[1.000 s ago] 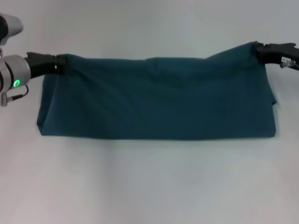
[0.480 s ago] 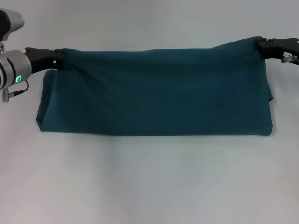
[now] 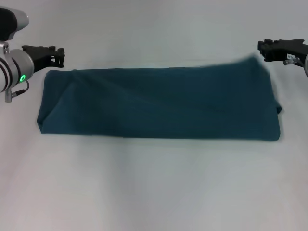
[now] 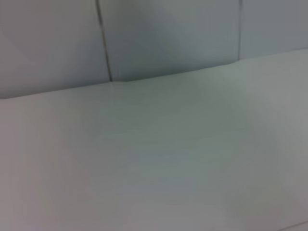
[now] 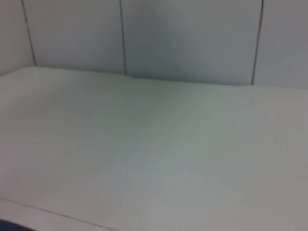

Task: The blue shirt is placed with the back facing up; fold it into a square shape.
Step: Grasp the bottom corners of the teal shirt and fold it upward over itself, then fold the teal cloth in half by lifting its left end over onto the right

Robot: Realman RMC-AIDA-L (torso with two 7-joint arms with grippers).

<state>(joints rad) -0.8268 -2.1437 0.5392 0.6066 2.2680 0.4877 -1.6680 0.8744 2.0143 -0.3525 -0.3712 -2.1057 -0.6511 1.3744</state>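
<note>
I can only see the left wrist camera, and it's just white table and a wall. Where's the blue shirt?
Observer: In the head view, the blue shirt lies on the table as a long, wide band. It is not a square yet.
Operator: Is my left gripper holding it?
Observer: No. The left gripper hangs open just beyond the shirt's far left corner, apart from the cloth.
Operator: And the other one?
Observer: The right gripper is closed, just past the far right corner, and it holds nothing.
</note>
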